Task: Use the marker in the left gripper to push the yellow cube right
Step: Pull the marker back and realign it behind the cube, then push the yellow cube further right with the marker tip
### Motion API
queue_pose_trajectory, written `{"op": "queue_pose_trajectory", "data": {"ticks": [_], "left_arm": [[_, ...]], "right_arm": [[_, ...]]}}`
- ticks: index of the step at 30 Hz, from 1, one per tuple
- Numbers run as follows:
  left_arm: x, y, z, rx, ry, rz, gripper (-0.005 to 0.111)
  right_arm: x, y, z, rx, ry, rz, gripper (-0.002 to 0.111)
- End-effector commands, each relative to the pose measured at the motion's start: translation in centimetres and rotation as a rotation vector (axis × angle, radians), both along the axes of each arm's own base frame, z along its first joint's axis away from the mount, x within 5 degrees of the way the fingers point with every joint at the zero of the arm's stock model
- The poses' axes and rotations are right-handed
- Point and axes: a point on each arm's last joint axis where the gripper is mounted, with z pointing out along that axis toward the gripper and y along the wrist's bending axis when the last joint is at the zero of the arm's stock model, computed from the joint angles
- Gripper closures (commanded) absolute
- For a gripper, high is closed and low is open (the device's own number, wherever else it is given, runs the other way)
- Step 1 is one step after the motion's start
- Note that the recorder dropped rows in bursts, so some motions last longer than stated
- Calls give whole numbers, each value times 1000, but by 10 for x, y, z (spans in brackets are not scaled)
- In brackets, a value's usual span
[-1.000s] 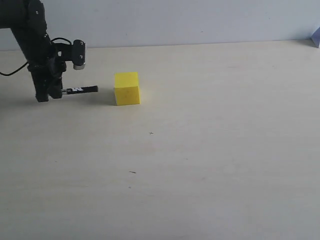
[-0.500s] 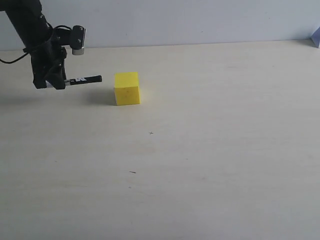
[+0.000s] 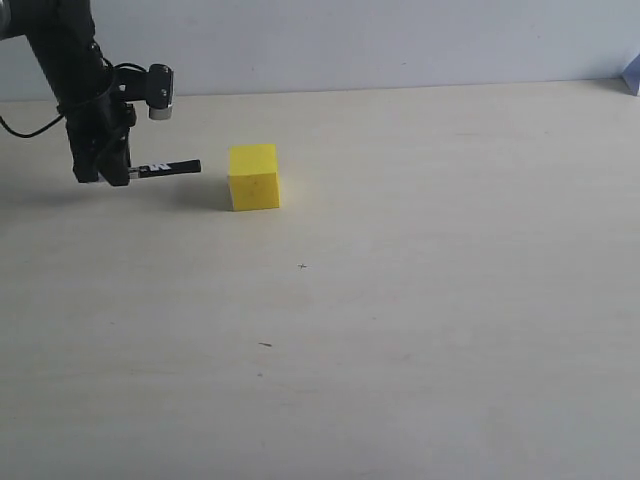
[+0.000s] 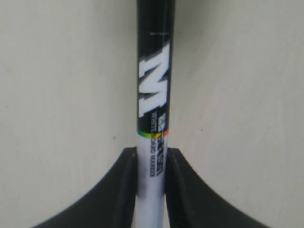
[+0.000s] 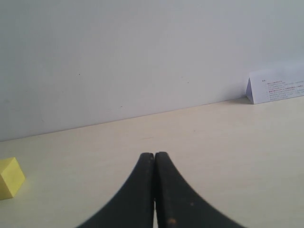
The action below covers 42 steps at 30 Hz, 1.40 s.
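Observation:
The yellow cube (image 3: pixel 253 177) rests on the pale table (image 3: pixel 400 300), and its corner shows far off in the right wrist view (image 5: pixel 9 178). My left gripper (image 3: pixel 118 172) hangs to the cube's left, shut on the marker (image 3: pixel 168 168). The marker lies level, its black tip pointing at the cube with a small gap between them. In the left wrist view the dark fingers (image 4: pixel 126 190) clamp the marker's white barrel (image 4: pixel 153 142) at the left gripper (image 4: pixel 152 156). My right gripper (image 5: pixel 155 156) is shut on nothing; it is out of the exterior view.
A white folded card (image 5: pixel 278 85) stands by the wall at the table's back right, its corner showing as a card edge (image 3: pixel 632 75). A black cable (image 3: pixel 25 130) trails from the left arm. The grey-white knob (image 3: pixel 160 90) sticks out above the marker.
Over the last second the left gripper rose with the marker and shifted slightly; since half a second ago it dipped a little lower. The cube has not moved.

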Motion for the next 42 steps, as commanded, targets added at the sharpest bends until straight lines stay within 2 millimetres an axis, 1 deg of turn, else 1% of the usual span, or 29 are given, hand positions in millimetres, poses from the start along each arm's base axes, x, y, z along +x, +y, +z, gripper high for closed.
{"op": "queue_pose_trajectory", "data": {"ticks": [1, 3, 8, 10, 11, 13, 18, 20, 22, 42], "left_arm": [[-3, -17, -5, 20, 9, -44, 107], [-4, -28, -7, 18, 0, -65, 107], [-10, -69, -4, -19, -48, -139, 107], [-11, -79, -2, -23, -59, -159, 107], [-11, -81, -1, -24, -64, -162, 107], [-10, -78, 2, -22, -60, -152, 107], [-5, -50, 2, 14, -23, -85, 107], [-3, -42, 2, 21, -24, -41, 107], [-2, -37, 2, 19, -24, 1, 107], [-2, -40, 2, 8, -21, 2, 107]], "right_arm": [[0, 0, 0, -5, -11, -3, 108], [0, 0, 0, -5, -11, -3, 108], [0, 0, 0, -5, -11, -3, 108], [0, 0, 0, -5, -11, -3, 108], [0, 0, 0, -5, -11, -3, 108], [0, 0, 0, -5, -11, -3, 108], [0, 0, 0, -5, -11, -3, 108], [0, 0, 0, -5, -11, -3, 108], [0, 0, 0, -5, -11, -3, 108], [0, 0, 0, -5, -11, -3, 108]]}}
